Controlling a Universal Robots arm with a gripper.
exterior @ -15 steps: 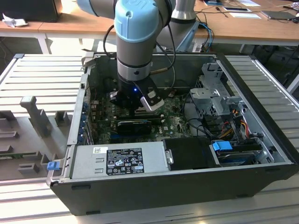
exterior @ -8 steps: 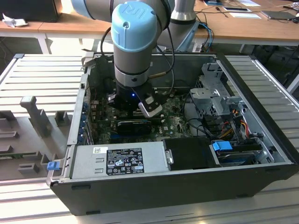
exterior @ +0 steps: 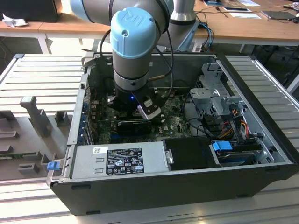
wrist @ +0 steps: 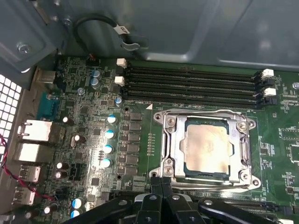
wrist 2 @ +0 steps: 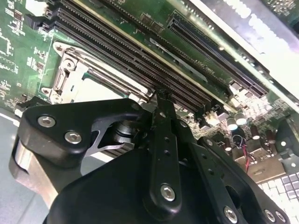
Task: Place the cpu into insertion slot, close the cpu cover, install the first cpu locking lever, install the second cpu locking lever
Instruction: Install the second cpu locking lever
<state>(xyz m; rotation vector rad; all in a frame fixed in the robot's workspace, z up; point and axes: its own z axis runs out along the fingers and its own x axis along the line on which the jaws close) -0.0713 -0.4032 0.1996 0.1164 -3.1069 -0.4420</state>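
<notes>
The pincer (wrist: 161, 184) has its two fingertips pressed together with nothing between them, so it's clenched and empty as far as I can see in the first wrist view. The tips sit right at the near edge of the insertion slot (wrist: 163, 140), touching or just about touching the metal frame there; can't tell which.

The cpu (wrist: 208, 147) is already lying flat in the slot, ahead and to the right of the tips. The cpu cover (wrist: 247, 144) looks folded down around it, with the chip's pale top showing through the big window. The slot's frame runs parallel to the long black memory slots (wrist: 191, 84) beyond it.

Hard bits: the locking levers are thin wires along the frame edges and I honestly can't say whether either is latched. In the second wrist view the pincer's own black linkage (wrist 2: 161, 154) covers most of the slot. In the exterior view the arm's wrist (exterior: 133, 42) blocks the whole slot area inside the computer case (exterior: 154, 184).
</notes>
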